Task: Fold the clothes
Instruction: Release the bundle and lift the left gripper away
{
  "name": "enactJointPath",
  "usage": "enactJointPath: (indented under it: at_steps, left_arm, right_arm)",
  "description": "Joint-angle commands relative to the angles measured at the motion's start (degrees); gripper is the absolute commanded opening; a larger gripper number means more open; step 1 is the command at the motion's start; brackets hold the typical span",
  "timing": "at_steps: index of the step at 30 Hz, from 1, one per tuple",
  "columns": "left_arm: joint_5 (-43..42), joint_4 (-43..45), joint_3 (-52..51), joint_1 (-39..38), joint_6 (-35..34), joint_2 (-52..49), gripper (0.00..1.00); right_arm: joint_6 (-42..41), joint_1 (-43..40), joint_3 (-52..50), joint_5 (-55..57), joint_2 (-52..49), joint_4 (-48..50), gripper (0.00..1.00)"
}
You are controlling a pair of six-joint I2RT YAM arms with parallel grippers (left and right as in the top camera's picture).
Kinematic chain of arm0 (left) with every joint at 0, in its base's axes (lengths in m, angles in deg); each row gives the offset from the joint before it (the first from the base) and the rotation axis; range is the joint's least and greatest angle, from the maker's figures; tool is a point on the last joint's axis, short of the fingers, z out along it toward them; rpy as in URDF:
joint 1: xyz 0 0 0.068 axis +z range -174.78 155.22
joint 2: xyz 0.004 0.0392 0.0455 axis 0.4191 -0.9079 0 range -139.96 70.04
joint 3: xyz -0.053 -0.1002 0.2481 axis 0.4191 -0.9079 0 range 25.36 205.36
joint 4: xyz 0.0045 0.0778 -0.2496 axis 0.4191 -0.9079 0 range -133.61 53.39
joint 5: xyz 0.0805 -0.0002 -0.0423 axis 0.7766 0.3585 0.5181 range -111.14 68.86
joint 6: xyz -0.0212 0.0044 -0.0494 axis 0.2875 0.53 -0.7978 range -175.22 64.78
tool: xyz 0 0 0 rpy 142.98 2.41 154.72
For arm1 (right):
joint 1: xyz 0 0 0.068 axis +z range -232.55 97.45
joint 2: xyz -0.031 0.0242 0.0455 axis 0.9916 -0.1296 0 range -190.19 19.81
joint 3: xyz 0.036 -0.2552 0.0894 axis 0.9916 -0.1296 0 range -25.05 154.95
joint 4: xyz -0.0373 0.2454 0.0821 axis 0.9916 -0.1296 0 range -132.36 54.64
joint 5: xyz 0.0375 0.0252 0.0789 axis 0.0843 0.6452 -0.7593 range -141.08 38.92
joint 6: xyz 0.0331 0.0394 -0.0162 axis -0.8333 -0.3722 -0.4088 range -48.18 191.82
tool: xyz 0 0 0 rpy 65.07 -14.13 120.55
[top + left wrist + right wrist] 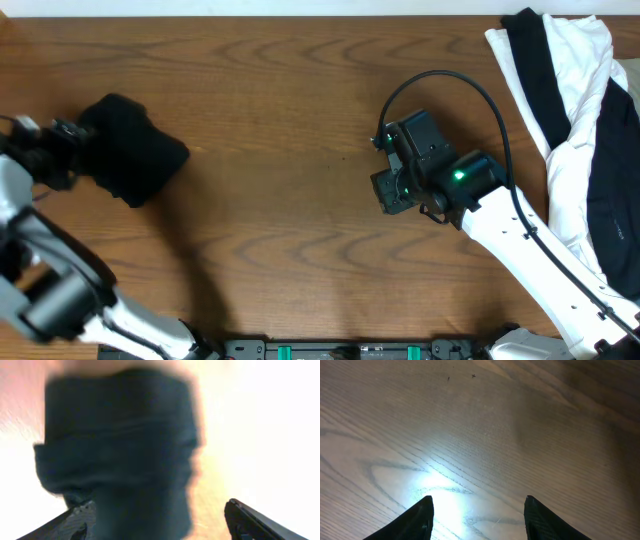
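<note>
A black garment (133,150) lies folded into a small bundle at the table's left side. My left gripper (72,135) is at the bundle's left edge. In the left wrist view, blurred, the black garment (120,445) fills the middle and reaches down between the fingers. The left gripper (157,516) stands open: the fabric is near the left finger and a bare gap separates it from the right finger. My right gripper (390,187) hovers right of the table's centre. In its wrist view the right gripper (477,507) is open over bare wood with nothing between its fingers.
A pile of black and white clothes (575,110) lies at the table's far right, running from the back edge toward the front. The right arm's white link (530,245) and its black cable (450,85) pass beside it.
</note>
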Motion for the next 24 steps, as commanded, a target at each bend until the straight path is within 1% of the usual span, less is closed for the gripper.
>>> enactJointPath:
  at_steps: [1, 3, 6, 8, 10, 11, 13, 15, 17, 19, 22, 24]
  left_arm:
    - [0.3, -0.2, 0.6, -0.3, 1.2, 10.3, 0.88]
    - [0.3, -1.2, 0.6, -0.7, 1.2, 14.4, 0.91]
    - [0.3, -3.5, 0.6, -2.5, 1.9, 19.4, 0.94]
    - [0.3, -5.4, 0.6, -4.7, 3.3, 22.0, 0.96]
    - [0.4, -6.9, 0.6, -8.7, 6.5, 24.2, 1.0]
    - [0.8, -7.5, 0.6, -10.7, 7.7, 24.9, 0.99]
    - [3.5, -9.2, 0.6, -16.0, 9.8, 26.2, 0.98]
    - [6.7, -11.5, 0.6, -22.0, 12.3, 27.0, 0.98]
    - [10.8, -13.7, 0.6, -28.9, 15.0, 27.0, 0.98]
    - [16.4, -15.5, 0.5, -36.2, 16.3, 26.7, 0.98]
    - [26.3, -16.9, 0.5, -46.1, 16.9, 26.1, 0.98]
    - [28.0, -17.1, 0.5, -50.4, 16.9, 25.7, 0.98]
  right_arm:
    - [0.6, -0.8, 0.0, 0.6, -0.2, 0.1, 0.57]
    - [0.6, -0.8, 0.0, 0.6, -0.2, 0.3, 0.57]
    - [0.6, -0.8, 0.0, 0.6, -0.2, 0.8, 0.59]
    - [0.6, -1.0, 0.0, 0.1, -0.2, 1.2, 0.62]
    - [0.5, -1.6, 0.0, -0.6, -0.2, 2.4, 0.66]
    - [0.5, -2.0, 0.0, -1.1, -0.1, 3.1, 0.7]
    - [-1.1, -3.7, 0.0, -1.4, 0.1, 4.7, 0.78]
    - [-4.1, -6.5, 0.2, -1.7, 0.3, 6.6, 0.84]
    - [-4.9, -9.8, 0.2, -3.1, 0.3, 8.8, 0.88]
    - [-4.8, -13.2, 0.2, -4.2, 0.3, 10.7, 0.9]
    - [-4.6, -17.6, 0.2, -4.0, 0.3, 11.9, 0.99]
    - [-4.6, -19.7, 0.2, -2.5, 0.3, 12.0, 0.99]
